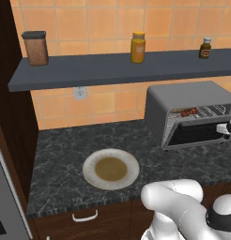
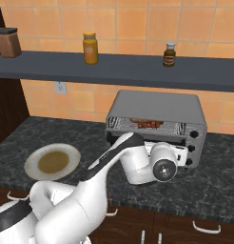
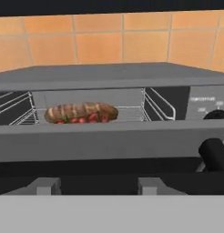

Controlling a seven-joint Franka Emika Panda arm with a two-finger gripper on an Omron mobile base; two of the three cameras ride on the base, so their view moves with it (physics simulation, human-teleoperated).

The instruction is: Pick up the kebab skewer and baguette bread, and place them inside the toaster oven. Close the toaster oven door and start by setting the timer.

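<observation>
Grey toaster oven (image 1: pixel 183 101) stands on the dark speckled counter (image 1: pixel 61 154), right of a plate (image 1: pixel 111 169) with a brown centre. The baguette bread (image 3: pixel 82 110) lies on the wire rack (image 3: pixel 132 111) inside, left of middle in the hand view. The kebab skewer (image 3: pixel 84 120) lies just in front of it, its red chunks showing along the loaf's lower edge; the two appear to touch. In the right base view the red chunks sit mid-rack.

Toaster oven door (image 3: pixel 95 143) is part-way up: its grey frame crosses the hand view below the food, cavity open above it. Knobs (image 3: pixel 215 152) at right of that view.

Gripper (image 2: pixel 183 153) is at the door front, low. Finger tips (image 3: pixel 45 185) are well apart, holding nothing; they sit at the dark band below the door frame. Contact cannot be told.

Shelf (image 1: pixel 112 70) above carries three jars.
</observation>
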